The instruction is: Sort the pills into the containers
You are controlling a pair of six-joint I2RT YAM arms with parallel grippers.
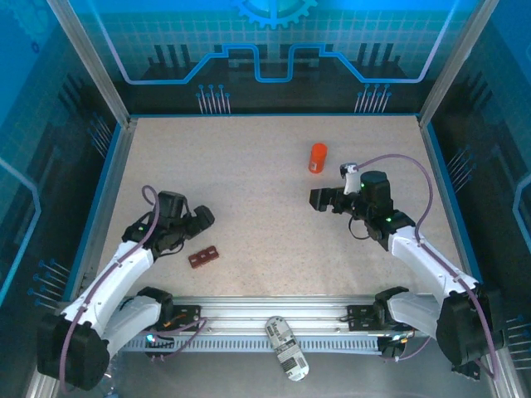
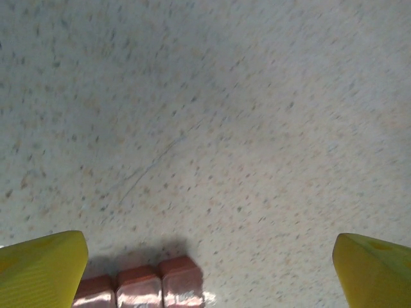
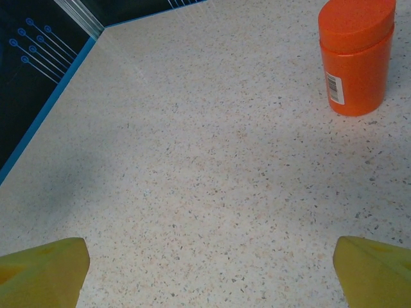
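The speckled beige table [image 1: 265,182] carries very little, so I judge the sorting has hardly begun. My two arms reach in from the near edge, the left toward the near-left part of the table and the right toward the far-right part.

The left claw [image 1: 199,219] is released, its yellow fingers [image 2: 45,273] spread wide over bare table with nothing between them. The right claw [image 1: 322,199] is released too, and its yellow fingers [image 3: 42,273] are equally wide apart and grasp nothing.

The orange plastic cylinder bottle [image 1: 318,157] stands upright on the far-right part of the table, capped, just beyond the right claw and to its right in the right wrist view [image 3: 356,58]. It touches neither finger.

The small dark red-brown compartment tray [image 1: 203,257] lies flat near the table's near edge, just beside the left claw and well apart from the bottle. Its end compartments [image 2: 138,289] show low between the left fingers, nearer the left one. I cannot tell what they hold.

The pills, I judge, are inside the capped bottle. Uncapping, emptying and placing each pill all remain.
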